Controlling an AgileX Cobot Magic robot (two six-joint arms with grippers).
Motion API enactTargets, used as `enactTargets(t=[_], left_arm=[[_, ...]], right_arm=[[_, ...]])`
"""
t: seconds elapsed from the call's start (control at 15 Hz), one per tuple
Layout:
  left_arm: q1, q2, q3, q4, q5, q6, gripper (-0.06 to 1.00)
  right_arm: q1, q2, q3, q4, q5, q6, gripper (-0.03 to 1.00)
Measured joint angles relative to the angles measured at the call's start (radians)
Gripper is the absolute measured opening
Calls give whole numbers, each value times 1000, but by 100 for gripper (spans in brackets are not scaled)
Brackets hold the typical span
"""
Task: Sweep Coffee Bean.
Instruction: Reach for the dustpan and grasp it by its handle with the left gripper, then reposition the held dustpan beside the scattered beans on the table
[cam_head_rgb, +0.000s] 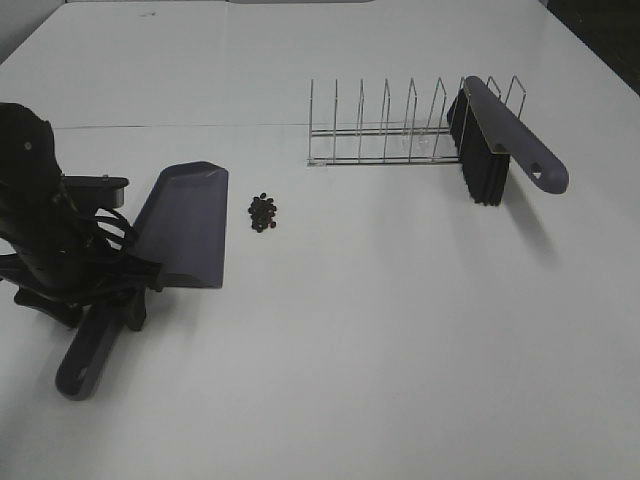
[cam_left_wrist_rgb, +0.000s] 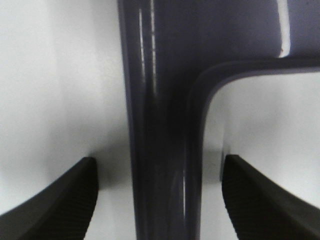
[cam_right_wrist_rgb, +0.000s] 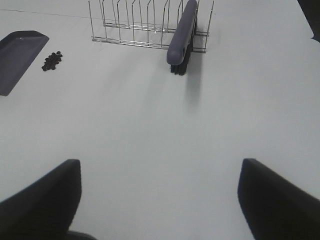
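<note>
A small pile of dark coffee beans (cam_head_rgb: 264, 212) lies on the white table, just right of the grey-purple dustpan (cam_head_rgb: 185, 225). The beans (cam_right_wrist_rgb: 52, 60) and the pan (cam_right_wrist_rgb: 17, 55) also show in the right wrist view. My left gripper (cam_head_rgb: 128, 298) is low over the dustpan's handle (cam_left_wrist_rgb: 165, 150). Its fingers (cam_left_wrist_rgb: 75, 200) are spread on either side of the handle, with gaps showing. The brush (cam_head_rgb: 505, 140) leans in the wire rack (cam_head_rgb: 380, 140) at the back right. My right gripper (cam_right_wrist_rgb: 160, 162) is open and empty, well in front of the brush (cam_right_wrist_rgb: 181, 35).
The wire rack (cam_right_wrist_rgb: 135, 30) has several upright dividers and holds only the brush at its right end. The white table (cam_head_rgb: 400, 330) runs wide around the beans. The right arm is outside the exterior high view.
</note>
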Motion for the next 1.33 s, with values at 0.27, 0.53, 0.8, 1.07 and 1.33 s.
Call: enactTargets(t=[0.27, 0.53, 0.8, 1.07, 1.33], left_arm=[[0, 4, -1, 2, -28, 0, 55], [0, 19, -12, 13, -26, 0, 30], [0, 17, -14, 11, -18, -3, 27], [0, -3, -8, 10, -10, -14, 27], [0, -56, -6, 10, -2, -18, 27]], right_arm=[[0, 0, 0, 0, 0, 0, 73], [0, 0, 0, 0, 0, 0, 73], [0, 0, 0, 0, 0, 0, 73], [0, 0, 0, 0, 0, 0, 73], [0, 8, 0, 0, 0, 0, 73]])
